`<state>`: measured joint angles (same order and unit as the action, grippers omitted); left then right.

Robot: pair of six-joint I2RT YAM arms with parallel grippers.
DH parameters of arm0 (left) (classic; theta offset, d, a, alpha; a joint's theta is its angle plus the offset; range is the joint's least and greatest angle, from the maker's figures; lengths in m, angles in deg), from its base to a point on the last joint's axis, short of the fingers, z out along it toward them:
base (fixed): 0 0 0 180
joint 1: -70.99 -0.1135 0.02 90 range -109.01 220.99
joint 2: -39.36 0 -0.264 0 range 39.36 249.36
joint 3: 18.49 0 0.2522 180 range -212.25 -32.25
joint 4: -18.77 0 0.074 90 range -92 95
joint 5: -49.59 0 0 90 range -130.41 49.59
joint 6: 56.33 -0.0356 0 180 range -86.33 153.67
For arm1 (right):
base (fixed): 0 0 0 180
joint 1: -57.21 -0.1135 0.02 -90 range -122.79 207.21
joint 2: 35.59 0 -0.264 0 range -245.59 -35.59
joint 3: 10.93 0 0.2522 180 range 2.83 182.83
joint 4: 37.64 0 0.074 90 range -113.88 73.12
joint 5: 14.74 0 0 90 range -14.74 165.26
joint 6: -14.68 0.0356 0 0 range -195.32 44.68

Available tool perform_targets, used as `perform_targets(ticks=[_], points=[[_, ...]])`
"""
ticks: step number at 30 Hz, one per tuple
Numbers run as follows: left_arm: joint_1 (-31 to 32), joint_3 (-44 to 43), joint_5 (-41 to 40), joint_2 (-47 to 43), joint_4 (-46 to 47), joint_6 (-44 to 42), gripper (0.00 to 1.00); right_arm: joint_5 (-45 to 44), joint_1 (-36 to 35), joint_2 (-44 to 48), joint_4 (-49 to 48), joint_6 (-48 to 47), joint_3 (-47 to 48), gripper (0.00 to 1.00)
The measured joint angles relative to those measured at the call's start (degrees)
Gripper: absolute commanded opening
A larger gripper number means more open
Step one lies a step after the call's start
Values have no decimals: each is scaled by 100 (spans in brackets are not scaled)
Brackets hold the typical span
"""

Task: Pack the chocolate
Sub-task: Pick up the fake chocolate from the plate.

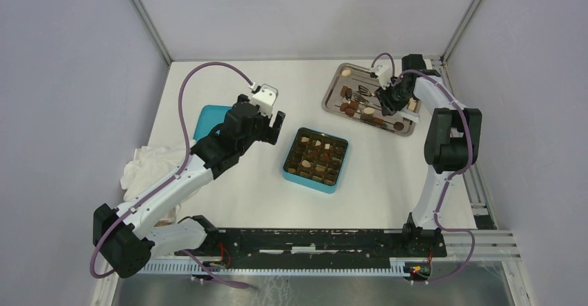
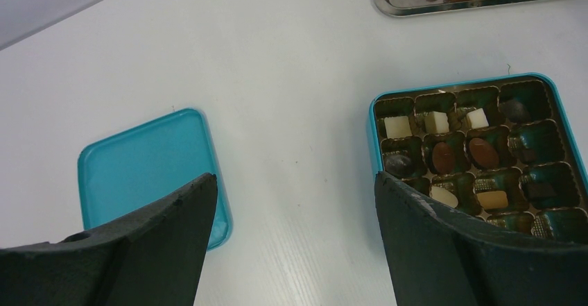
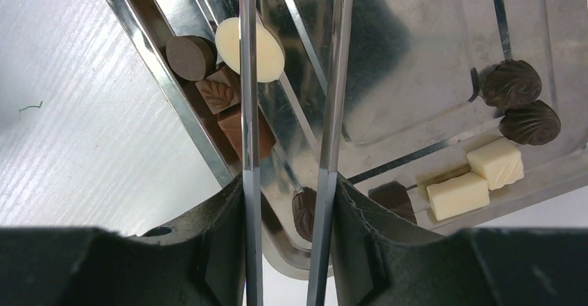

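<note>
With the right end effector [image 3: 288, 205] pinching the tweezers [image 3: 248, 112] over the tray [image 3: 416, 56] — tips unseen, perhaps empty — settle the blades astride one chocolate [image 3: 269, 55] loose in that tray, squeeze gently, lift straight; hold the left end effector [image 2: 295, 181] spread, well apart from the tray.

Teal lid [image 1: 206, 121] left of teal box [image 1: 309, 183]; tweezers [image 3: 249, 112] over steel tray [image 1: 360, 76].

Left end effector [image 2: 295, 181] wide open, hovering; right end effector [image 3: 288, 188] extended, pinching tweezers [image 3: 248, 112].
</note>
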<state>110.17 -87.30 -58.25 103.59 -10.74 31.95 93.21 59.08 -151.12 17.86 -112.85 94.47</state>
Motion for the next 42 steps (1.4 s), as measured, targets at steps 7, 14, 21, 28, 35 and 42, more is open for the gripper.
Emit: perform_targets(ticks=[7, 14, 21, 28, 35, 42], points=[[0, 0, -2, 0, 0, 0, 89, 0, 0, -48, 37, 17, 7, 24], [0, 0, -2, 0, 0, 0, 89, -4, 0, -17, 4, 31, -15, 0], [0, 0, 0, 0, 0, 0, 89, -7, 0, 431, -188, 70, -487, 0], [0, 0, 2, 0, 0, 0, 89, 107, 31, 1062, -389, 83, -1051, 0], [0, 0, 107, 0, -2, 0, 89, 765, 105, 2297, -715, 0, -2269, 0], [0, -24, 608, 190, -42, 2, 79, 1910, 111, 3864, -874, -190, -3403, 0]])
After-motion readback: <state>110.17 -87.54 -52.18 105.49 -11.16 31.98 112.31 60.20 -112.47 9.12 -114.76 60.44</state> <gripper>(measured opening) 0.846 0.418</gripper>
